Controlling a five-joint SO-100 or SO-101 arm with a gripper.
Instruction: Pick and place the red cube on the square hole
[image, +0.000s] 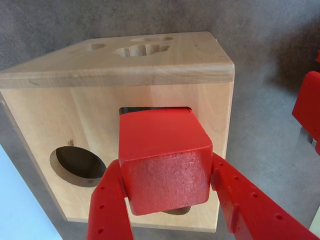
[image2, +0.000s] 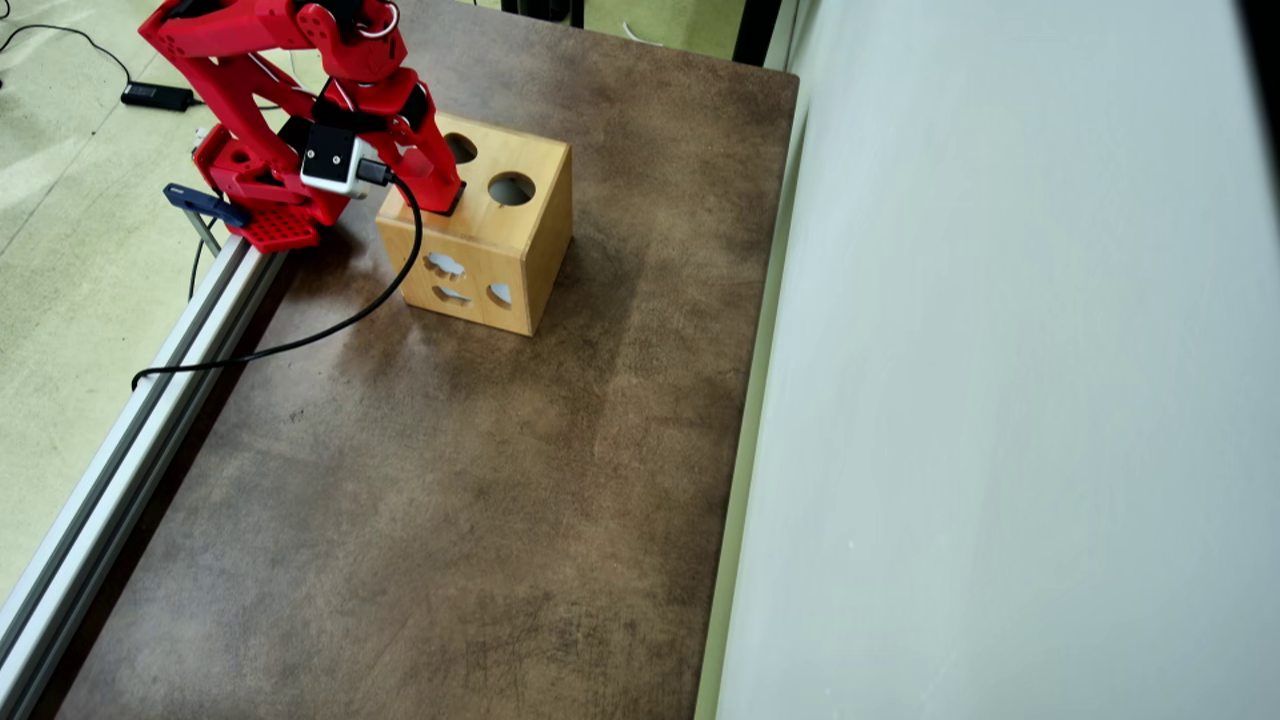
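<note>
In the wrist view my red gripper (image: 167, 167) is shut on the red cube (image: 162, 155), one finger on each side. The cube's far end sits at the square hole (image: 132, 109) in the wooden box (image: 60, 120); only a dark sliver of the hole shows above the cube. I cannot tell how far the cube is inside. In the overhead view the gripper (image2: 443, 203) points down onto the top face of the box (image2: 520, 260), and the cube is hidden under the fingers.
The same box face has a round hole (image: 77, 165) left of the cube, and two show from above. Shaped holes are in another face (image2: 445, 266). A metal rail (image2: 130, 420) and a black cable (image2: 300, 343) run along the brown table's left. A pale wall (image2: 1000, 400) bounds the right.
</note>
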